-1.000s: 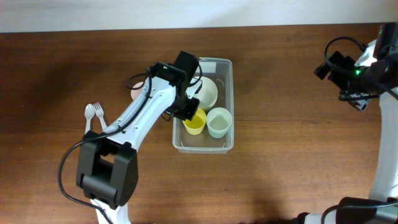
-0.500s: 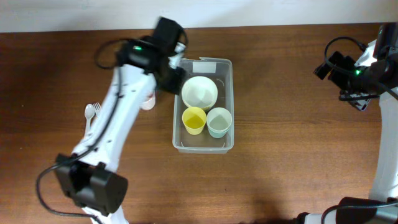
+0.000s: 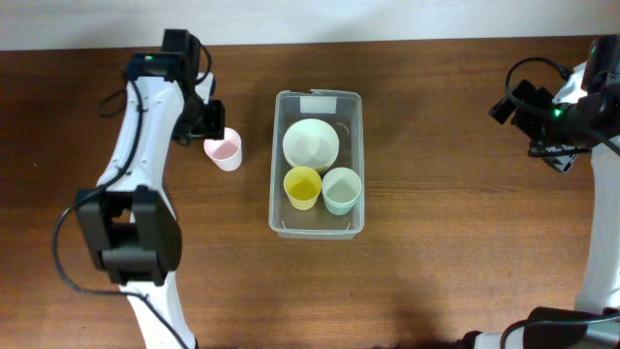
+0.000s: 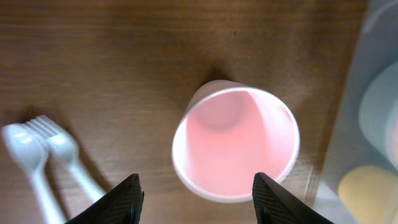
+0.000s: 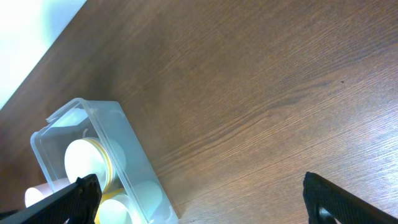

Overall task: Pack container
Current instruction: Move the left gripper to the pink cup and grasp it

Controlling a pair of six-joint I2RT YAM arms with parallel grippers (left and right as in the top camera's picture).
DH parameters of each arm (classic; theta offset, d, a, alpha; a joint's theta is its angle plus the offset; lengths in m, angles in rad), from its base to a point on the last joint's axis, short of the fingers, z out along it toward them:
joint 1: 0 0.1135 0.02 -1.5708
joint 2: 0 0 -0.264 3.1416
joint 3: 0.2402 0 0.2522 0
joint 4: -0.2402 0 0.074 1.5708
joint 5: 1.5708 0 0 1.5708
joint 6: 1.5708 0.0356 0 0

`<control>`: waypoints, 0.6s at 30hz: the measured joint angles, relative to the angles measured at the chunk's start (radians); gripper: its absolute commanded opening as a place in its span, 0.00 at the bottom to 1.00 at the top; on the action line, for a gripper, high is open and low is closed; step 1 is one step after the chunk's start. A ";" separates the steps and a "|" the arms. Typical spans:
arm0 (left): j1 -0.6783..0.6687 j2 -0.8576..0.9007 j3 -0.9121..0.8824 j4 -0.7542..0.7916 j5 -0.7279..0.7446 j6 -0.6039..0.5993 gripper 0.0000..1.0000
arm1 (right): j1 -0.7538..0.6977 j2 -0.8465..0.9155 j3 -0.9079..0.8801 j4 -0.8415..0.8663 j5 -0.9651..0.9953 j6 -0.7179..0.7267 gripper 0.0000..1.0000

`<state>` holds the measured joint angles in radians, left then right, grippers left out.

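The clear container (image 3: 353, 107) sits mid-table and holds a pale bowl (image 3: 311, 143), a yellow cup (image 3: 302, 187) and a pale green cup (image 3: 341, 190). A pink cup (image 3: 224, 151) stands upright on the table left of it. My left gripper (image 3: 205, 123) is open just above the pink cup (image 4: 235, 148), its fingertips (image 4: 196, 196) spread narrower than the rim. My right gripper (image 3: 547, 126) is open and empty at the far right, well away from the container (image 5: 127, 149).
A white plastic spoon and fork lie on the table left of the pink cup; the left arm hides them in the overhead view. The table's back edge meets a white wall (image 3: 310, 19).
My left arm has swung from over the container leftward to the pink cup. The yellow cup now stands free in the container. The right arm has not moved.
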<state>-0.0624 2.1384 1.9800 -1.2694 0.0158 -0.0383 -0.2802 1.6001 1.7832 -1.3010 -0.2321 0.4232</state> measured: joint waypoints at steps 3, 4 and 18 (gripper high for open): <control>-0.001 0.056 0.000 0.015 0.015 -0.005 0.49 | 0.000 0.000 0.000 0.000 0.000 -0.001 0.99; -0.003 0.084 0.000 0.024 0.019 -0.008 0.48 | 0.000 0.000 0.000 0.000 0.000 0.000 0.99; -0.003 0.157 0.011 -0.021 0.033 -0.034 0.01 | 0.000 0.000 0.000 0.000 0.000 0.000 0.99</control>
<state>-0.0650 2.2951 1.9915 -1.2907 0.0490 -0.0723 -0.2802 1.6001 1.7832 -1.3010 -0.2321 0.4229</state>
